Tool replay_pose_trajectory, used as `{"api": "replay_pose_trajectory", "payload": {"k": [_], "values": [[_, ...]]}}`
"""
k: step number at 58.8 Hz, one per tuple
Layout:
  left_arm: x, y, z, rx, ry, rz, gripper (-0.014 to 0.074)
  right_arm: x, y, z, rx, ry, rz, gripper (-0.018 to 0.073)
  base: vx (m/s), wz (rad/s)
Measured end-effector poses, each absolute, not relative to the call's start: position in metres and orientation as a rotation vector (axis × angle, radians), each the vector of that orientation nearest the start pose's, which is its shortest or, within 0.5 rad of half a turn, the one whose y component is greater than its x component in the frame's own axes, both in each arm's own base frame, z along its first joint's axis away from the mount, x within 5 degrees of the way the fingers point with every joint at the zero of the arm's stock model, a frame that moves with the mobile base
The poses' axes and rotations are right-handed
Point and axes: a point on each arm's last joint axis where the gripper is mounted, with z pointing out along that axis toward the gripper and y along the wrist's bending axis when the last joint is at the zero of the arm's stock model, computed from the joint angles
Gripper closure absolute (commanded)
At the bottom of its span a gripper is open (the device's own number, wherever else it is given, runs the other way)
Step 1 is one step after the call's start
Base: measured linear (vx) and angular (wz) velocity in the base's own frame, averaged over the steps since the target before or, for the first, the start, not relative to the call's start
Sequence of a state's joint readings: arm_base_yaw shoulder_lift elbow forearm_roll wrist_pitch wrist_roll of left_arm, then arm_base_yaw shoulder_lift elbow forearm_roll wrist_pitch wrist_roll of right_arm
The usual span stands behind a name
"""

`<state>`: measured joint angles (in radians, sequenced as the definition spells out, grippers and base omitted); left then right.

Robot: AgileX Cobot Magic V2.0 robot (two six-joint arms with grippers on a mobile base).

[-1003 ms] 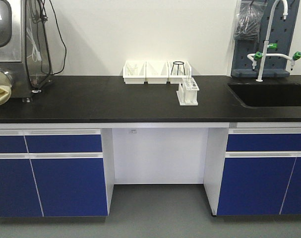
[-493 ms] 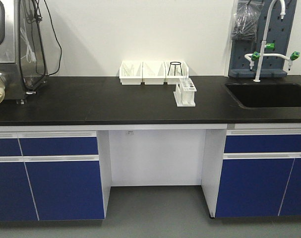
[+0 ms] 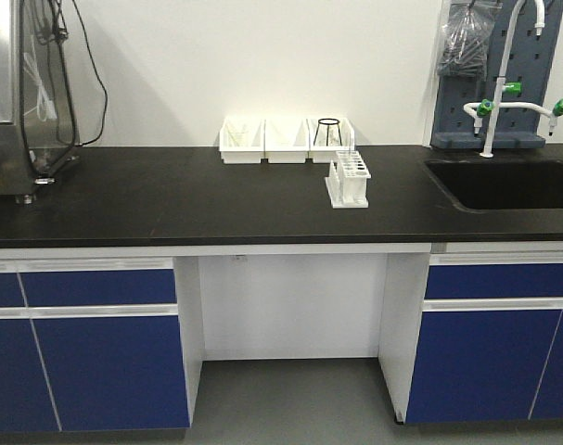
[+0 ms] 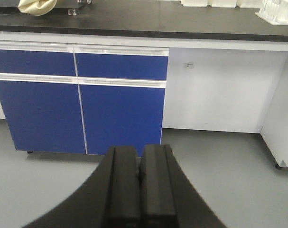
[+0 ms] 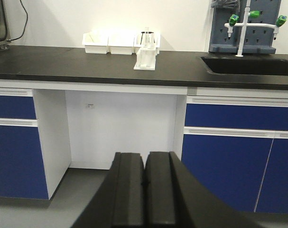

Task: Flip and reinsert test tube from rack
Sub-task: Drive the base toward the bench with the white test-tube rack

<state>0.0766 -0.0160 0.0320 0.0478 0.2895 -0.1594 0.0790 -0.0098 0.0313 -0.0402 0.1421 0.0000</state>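
Observation:
The small white rack [image 3: 349, 180] stands on the black counter [image 3: 170, 199] right of centre, in front of the white bins. It also shows far off in the right wrist view as the rack [image 5: 146, 58], and at the top right corner of the left wrist view as the rack [image 4: 276, 10]. Clear uprights show in it, but a single test tube is too small to make out. My left gripper [image 4: 140, 152] is shut and empty, low in front of blue cabinet doors. My right gripper [image 5: 145, 159] is shut and empty, facing the knee space, far from the rack.
Three white open-front bins [image 3: 286, 139] line the wall, and the right one holds a black wire stand [image 3: 329, 130]. A sink [image 3: 504, 184] with a green-handled faucet [image 3: 504, 93] lies right. Steel equipment [image 3: 12, 93] with cables stands left. Blue cabinets [image 3: 105, 362] flank the knee space [image 3: 290, 306].
The whole front view has shifted. The counter sits lower and a little larger in frame, and the left equipment has slid further out of frame. Nothing on the counter has moved.

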Motion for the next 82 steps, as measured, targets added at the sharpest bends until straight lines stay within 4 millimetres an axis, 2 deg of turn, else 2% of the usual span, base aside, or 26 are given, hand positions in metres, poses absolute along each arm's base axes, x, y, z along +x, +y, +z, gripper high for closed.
{"api": "replay_pose_trajectory", "payload": {"k": [36,82], "values": [[0.0541,0.0054,0.1771,-0.18,1.78,-0.014,0.0603,0.0566,0.004,0.1902,-0.093,1.644,0.025,0.0568,0.28,-0.01],[0.0541,0.0054,0.1771,-0.18,1.78,-0.014,0.0603,0.0566,0.004,0.1902,-0.093,1.644,0.025,0.0568,0.46,-0.01]]}}
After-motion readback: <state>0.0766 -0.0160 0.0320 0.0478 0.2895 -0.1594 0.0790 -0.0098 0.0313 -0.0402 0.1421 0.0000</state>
